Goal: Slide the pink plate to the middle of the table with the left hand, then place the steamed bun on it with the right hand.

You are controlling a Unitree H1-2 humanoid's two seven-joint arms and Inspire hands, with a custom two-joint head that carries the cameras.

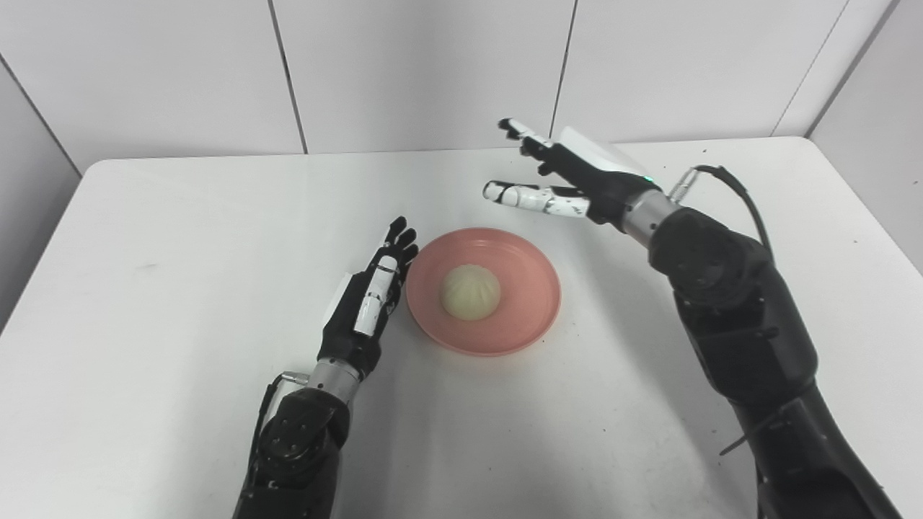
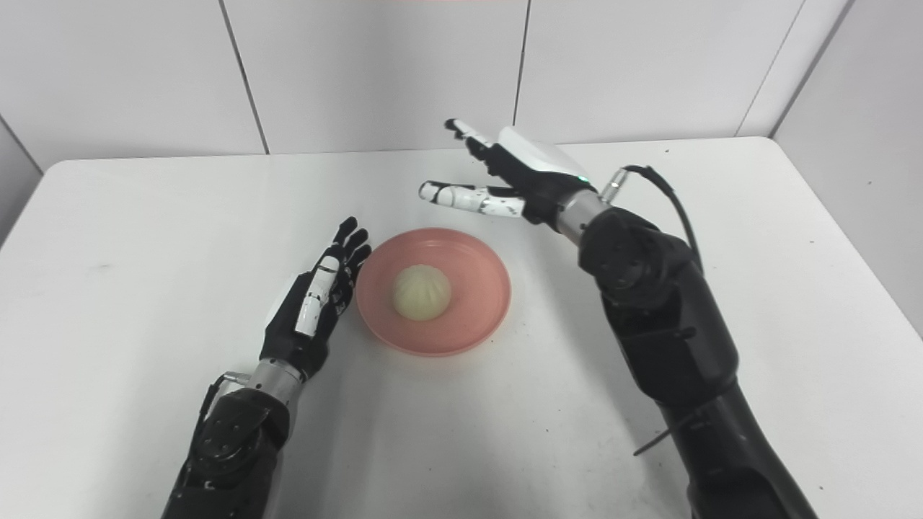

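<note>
The pink plate sits near the middle of the white table. The pale steamed bun lies in its centre. My left hand is open, fingers straight, right beside the plate's left rim; I cannot tell if it touches. My right hand is open and empty, raised above the table behind and to the right of the plate, fingers spread. The same scene shows in the right eye view: plate, bun, left hand, right hand.
The white table is backed by white wall panels. Its far edge runs just behind my right hand. A cable loops off my right forearm.
</note>
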